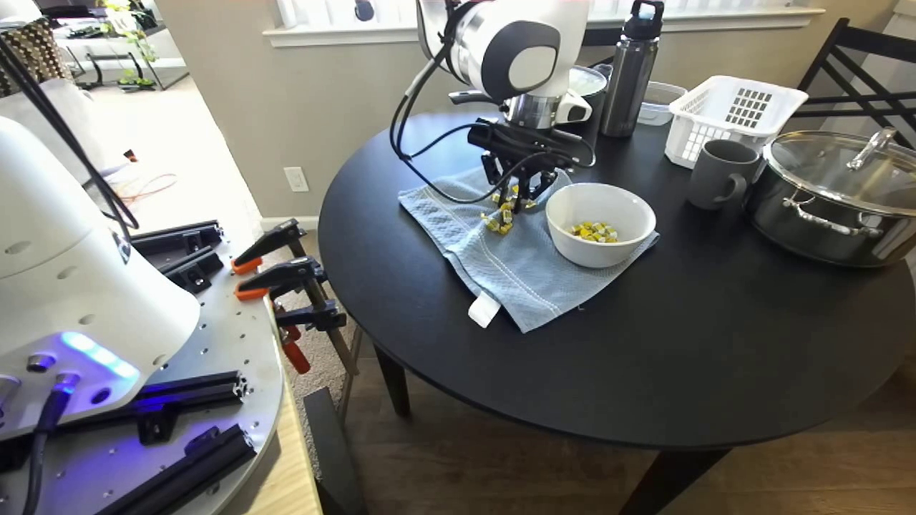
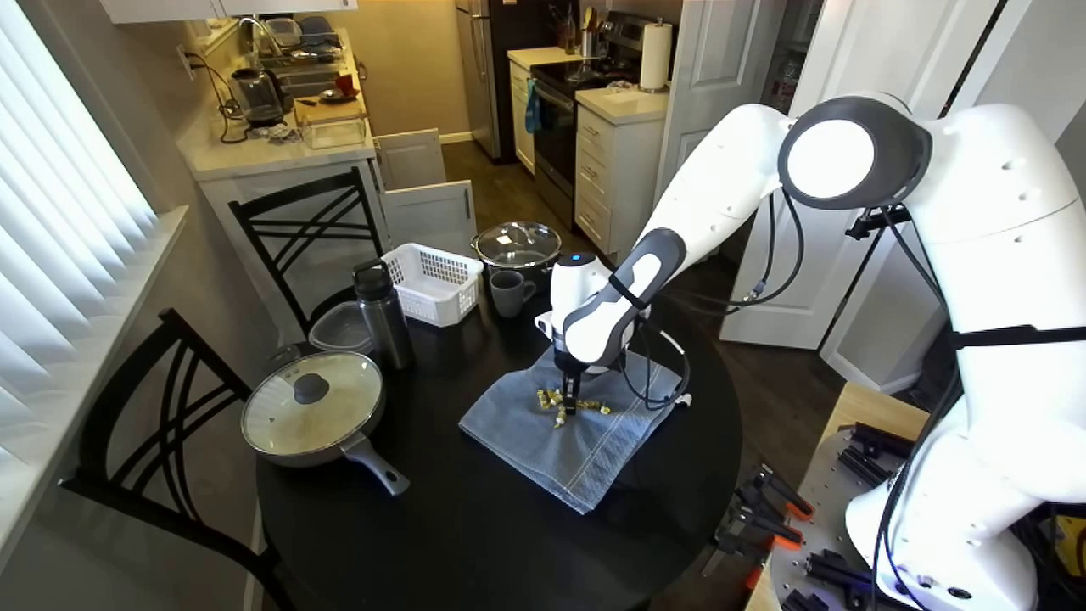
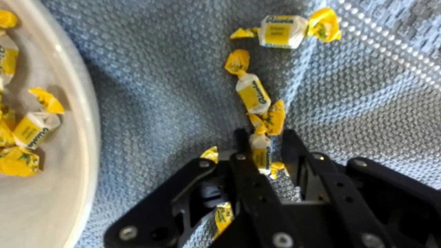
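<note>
Wrist view, hand [image 3: 266, 139]: narrow gap around one Ricola candy [image 3: 260, 153]; best centered before closing, clear of the neighbor candy [image 3: 254, 94]
Exterior view, bowl [image 1: 572, 244]: beside loose candies [image 1: 503, 220] on blue towel [image 1: 526, 282]
Exterior view, blue towel [image 2: 551, 458]: under hand and loose candies

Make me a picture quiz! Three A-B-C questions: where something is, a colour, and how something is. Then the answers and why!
1. Where is the white bowl?
A) in the white basket
B) on a chair
C) on the blue cloth

2. What colours are the candy wrappers?
A) yellow and white
B) red and pink
C) purple and brown

3. How is the gripper?
A) squeezing the bowl
B) apart, with a candy between
C) shut tight

1: C, cloth shows on both sides of it.
2: A, plain in the wrist view.
3: B, a gap shows between that candy and one finger.
</note>
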